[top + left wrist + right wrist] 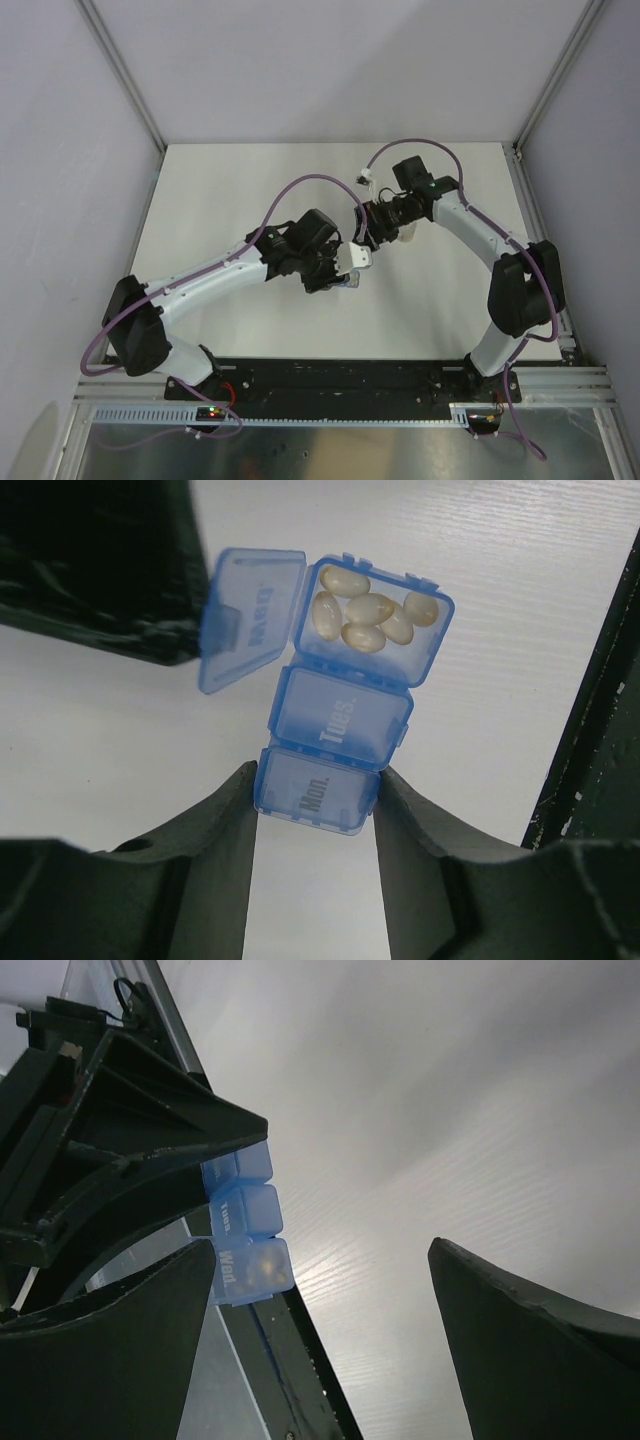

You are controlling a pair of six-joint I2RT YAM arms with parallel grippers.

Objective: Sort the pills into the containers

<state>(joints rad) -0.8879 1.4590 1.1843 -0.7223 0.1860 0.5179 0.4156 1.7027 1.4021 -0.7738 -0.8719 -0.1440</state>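
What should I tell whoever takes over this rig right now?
Left gripper: shut on the Mon. end of the translucent blue three-compartment plastic pill strip.
Right gripper: open, empty, beside the strip's Wed. end.
Done: pale cream oval pills lie in the Wed. compartment, whose hinged lid stands open.
Left: probably shutting that lid. The Mon. and Tues. lids are shut; what they hold cannot be told.
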